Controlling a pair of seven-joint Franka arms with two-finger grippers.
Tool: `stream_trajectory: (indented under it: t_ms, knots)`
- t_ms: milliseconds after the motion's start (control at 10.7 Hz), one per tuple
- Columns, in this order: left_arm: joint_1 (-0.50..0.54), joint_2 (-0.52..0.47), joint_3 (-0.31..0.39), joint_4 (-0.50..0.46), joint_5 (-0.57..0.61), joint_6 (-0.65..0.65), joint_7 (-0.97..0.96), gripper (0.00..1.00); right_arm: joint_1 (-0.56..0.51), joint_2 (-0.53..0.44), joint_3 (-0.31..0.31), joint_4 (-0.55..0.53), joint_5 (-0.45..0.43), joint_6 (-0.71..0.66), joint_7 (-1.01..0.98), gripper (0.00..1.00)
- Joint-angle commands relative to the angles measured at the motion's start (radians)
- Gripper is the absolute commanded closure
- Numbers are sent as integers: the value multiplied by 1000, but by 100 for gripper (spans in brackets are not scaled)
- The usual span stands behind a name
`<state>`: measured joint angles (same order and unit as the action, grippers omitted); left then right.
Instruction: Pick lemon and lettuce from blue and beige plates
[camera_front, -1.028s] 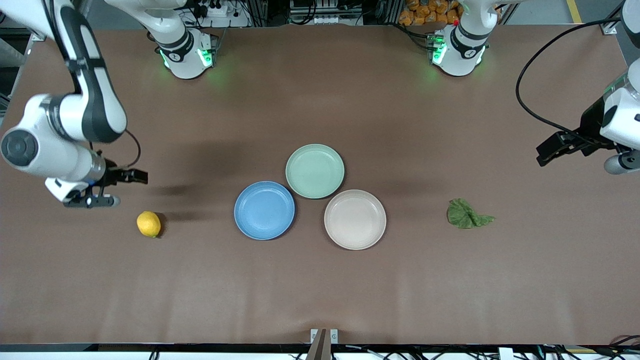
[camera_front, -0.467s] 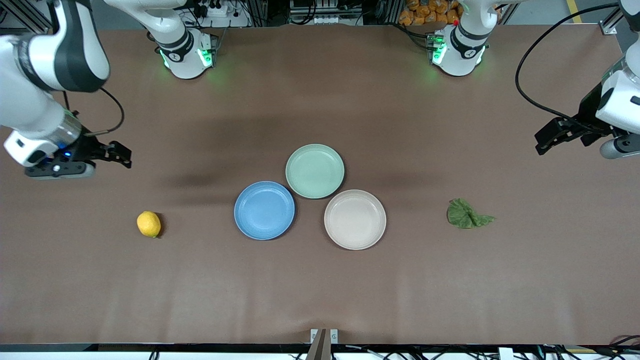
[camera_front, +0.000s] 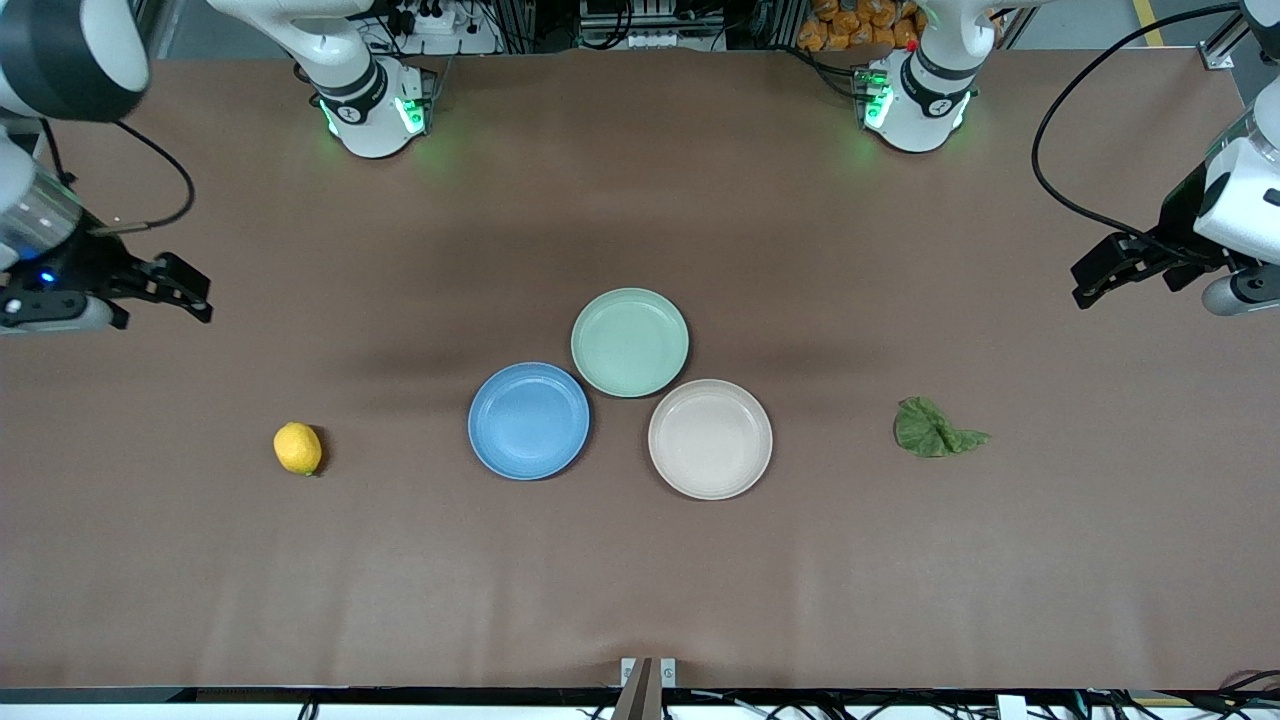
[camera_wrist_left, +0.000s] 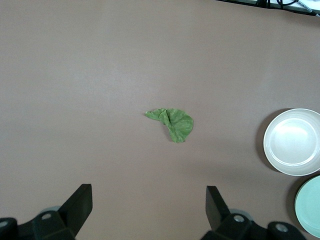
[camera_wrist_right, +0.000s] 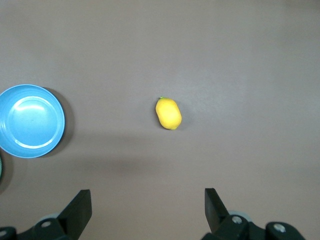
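The lemon (camera_front: 298, 448) lies on the bare table toward the right arm's end, apart from the empty blue plate (camera_front: 529, 420). The lettuce (camera_front: 935, 428) lies on the bare table toward the left arm's end, apart from the empty beige plate (camera_front: 710, 438). My right gripper (camera_front: 197, 293) is open and empty, raised over bare table near the lemon (camera_wrist_right: 168, 113); its wrist view also shows the blue plate (camera_wrist_right: 31, 121). My left gripper (camera_front: 1082, 285) is open and empty, raised over bare table near the lettuce (camera_wrist_left: 172, 123); its wrist view also shows the beige plate (camera_wrist_left: 293, 142).
An empty mint-green plate (camera_front: 630, 342) touches the blue and beige plates, farther from the front camera than both. The brown table (camera_front: 640, 580) stretches wide around them. The two arm bases stand at the table's back edge.
My right gripper has risen and drawn away from the lemon toward the right arm's end of the table. My left gripper has hardly moved. Lemon and lettuce have stayed put.
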<state>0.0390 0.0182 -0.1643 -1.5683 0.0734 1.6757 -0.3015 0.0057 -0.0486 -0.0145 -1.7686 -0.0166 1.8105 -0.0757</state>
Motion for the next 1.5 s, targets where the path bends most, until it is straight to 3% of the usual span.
stream_trajectory:
  t_ms: [0, 467, 1402]
  knots:
    - [9, -21, -6, -7, -12, -1, 28, 0, -10, 12, -7, 141, 9, -152, -10, 0]
    - [9, -17, -6, 11, -21, -2, 28, 0, -4, 6, -15, 222, 66, -296, -9, 0]
    - [9, -14, -1, 13, -80, -93, 220, 0, -33, 4, -22, 242, 61, -315, -19, 0]
